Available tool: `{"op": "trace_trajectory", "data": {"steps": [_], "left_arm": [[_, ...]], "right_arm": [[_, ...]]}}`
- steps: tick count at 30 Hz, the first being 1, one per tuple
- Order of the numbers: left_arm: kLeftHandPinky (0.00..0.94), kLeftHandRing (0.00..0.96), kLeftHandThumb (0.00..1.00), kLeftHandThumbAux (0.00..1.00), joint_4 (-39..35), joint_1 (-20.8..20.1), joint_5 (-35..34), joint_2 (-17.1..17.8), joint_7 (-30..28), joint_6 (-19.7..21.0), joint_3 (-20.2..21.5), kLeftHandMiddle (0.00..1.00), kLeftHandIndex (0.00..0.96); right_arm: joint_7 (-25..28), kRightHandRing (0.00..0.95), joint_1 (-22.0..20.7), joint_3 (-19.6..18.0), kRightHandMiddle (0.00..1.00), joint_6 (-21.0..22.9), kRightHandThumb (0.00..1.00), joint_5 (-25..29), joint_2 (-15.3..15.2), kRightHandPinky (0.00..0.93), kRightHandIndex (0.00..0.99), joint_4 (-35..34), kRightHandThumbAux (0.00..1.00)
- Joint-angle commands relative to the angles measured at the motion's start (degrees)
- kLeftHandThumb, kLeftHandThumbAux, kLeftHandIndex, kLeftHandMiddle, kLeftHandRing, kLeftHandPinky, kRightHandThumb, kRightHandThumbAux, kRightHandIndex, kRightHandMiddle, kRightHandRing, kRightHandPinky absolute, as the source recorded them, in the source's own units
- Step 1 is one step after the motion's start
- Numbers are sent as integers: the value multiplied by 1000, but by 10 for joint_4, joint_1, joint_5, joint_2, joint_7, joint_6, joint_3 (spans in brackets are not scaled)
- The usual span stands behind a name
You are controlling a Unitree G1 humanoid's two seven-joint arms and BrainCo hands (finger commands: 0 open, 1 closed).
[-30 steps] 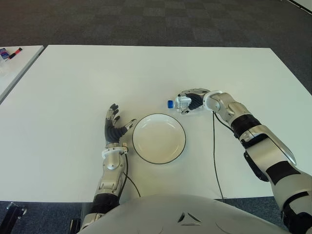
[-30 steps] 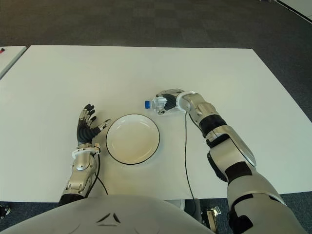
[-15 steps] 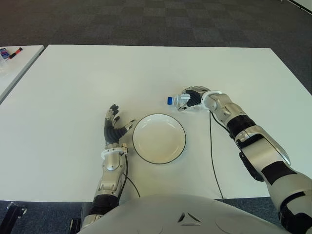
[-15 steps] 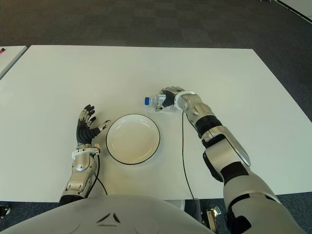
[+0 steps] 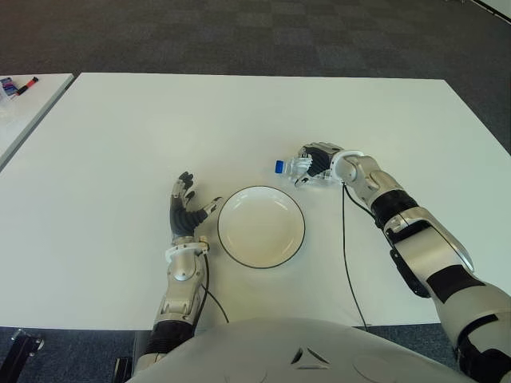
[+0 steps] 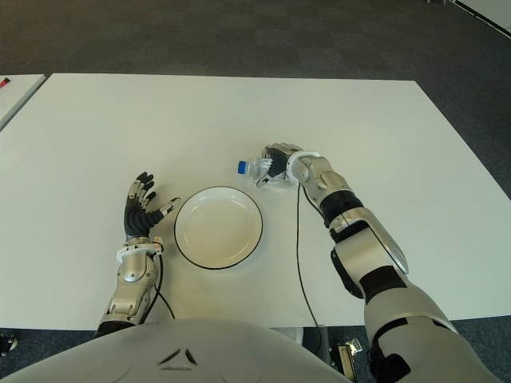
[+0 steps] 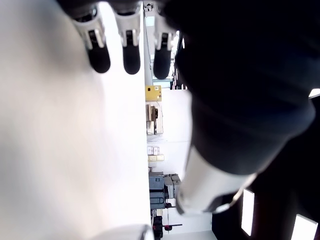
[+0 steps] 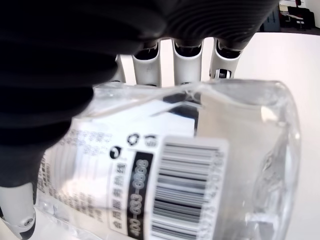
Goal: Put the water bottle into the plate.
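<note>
A wide white table (image 5: 120, 144) fills the space in front of the robot, with dark carpet (image 5: 239, 32) beyond its far edge and a second white surface (image 5: 24, 108) off to the robot's left. Compared with a second ago, the right hand (image 5: 318, 162) has drawn slightly back from the robot and a touch upward in view, carrying the water bottle (image 5: 294, 166) with it; over the last half second it has scarcely shifted. The left hand (image 5: 186, 209) has not moved at all: it shows just to the left of the plate (image 5: 261, 227), fingers (image 5: 184, 187) spread and holding nothing. The right hand is wrapped around the bottle's clear body, fingers curled over it and thumb across, as the right wrist view shows close up with the barcode label (image 8: 175, 190) facing the camera. The bottle lies on its side in that grip, its blue cap (image 5: 279, 167) poking out past the fingers toward the robot's left. It sits just beyond the plate's far right rim, near it but not over it, and the plate itself holds nothing.
</note>
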Motion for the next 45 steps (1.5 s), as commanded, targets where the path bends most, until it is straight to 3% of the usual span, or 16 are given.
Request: {"op": "trace_trajectory", "data": {"steps": [1,7,20,25,28,34,41,45], "left_arm": [[146,129,0,973,5,1,-1,-22,1,1,-3,159,138],[151,134,0,974,5,1,-3,-25,3,-1,-2,167,142],[147,140,0,947,6,3,6,-23,7,-5,-4,173,146],[150,142,0,949,7,2,6,-23,7,-7,-3,176,147],[149,141,0,950,8,2,4,-24,6,-8,-3,175,146],[141,137,0,959,10,3,5,-22,4,-12,-4,171,142],[136,131,0,960,8,4,6,-19,-1,-9,-6,160,136],[141,130,0,959,8,4,4,-19,-1,-6,-6,158,135]], "right_arm": [[-11,512,8,-5,473,-15,949,10,4,638,399,15,659],[-20,508,9,-16,488,-25,951,22,8,563,395,21,658],[-44,508,9,-20,500,-57,953,32,8,583,392,32,658],[-49,512,10,-24,501,-69,954,35,7,622,388,37,658],[-61,517,15,-31,502,-76,954,38,7,723,384,34,659],[-75,523,29,-50,503,-78,954,53,8,810,384,19,659],[-88,525,45,-75,505,-102,955,77,-1,835,386,-7,658],[-87,526,58,-89,507,-111,956,83,-20,843,390,-61,656]]}}
